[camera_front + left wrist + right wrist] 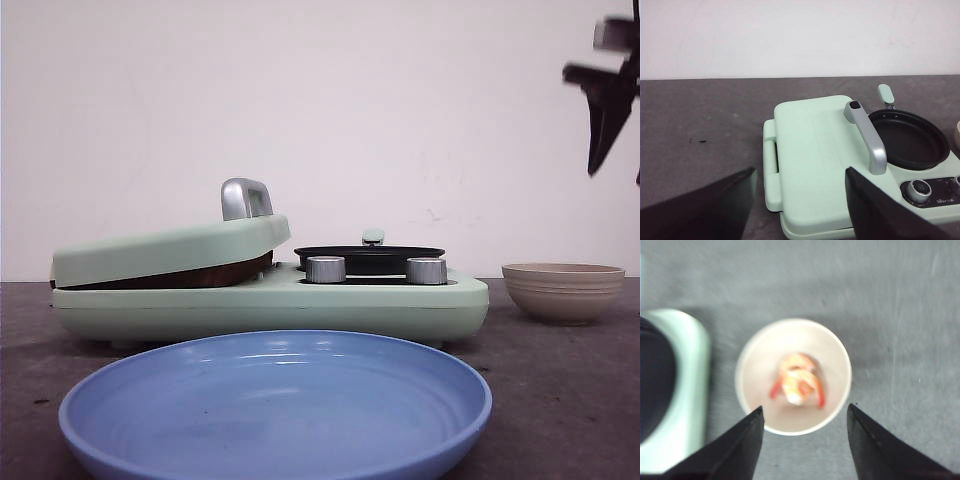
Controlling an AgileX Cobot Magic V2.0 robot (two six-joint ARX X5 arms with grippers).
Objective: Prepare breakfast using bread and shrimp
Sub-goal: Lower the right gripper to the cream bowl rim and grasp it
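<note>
Front view: an empty blue plate (275, 405) sits nearest, the mint breakfast maker (270, 290) behind it, a beige bowl (563, 291) to its right.

Left wrist view: the left gripper (800, 200), jaws apart, hovers over the partly open lid (812, 150); the black pan (907, 140) is empty.

Right wrist view: the right gripper (805, 440), jaws spread, hangs above the bowl holding the curled shrimp (797, 382); blur hides which way they point.

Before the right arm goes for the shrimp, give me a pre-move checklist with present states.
1. Right tool open: ok, its fingers stand apart with nothing between them.
2. Right tool above the bowl: ok in the right wrist view.
3. Shrimp in the bowl: ok, lying near the middle.
4. Pan free to receive: ok, nothing visible in it.
5. Sandwich press lid down: not fully, it is ajar.
6. Bread inside the press: cannot tell.
7. Left tool out of the way: ok, open, hovering by the press.
</note>
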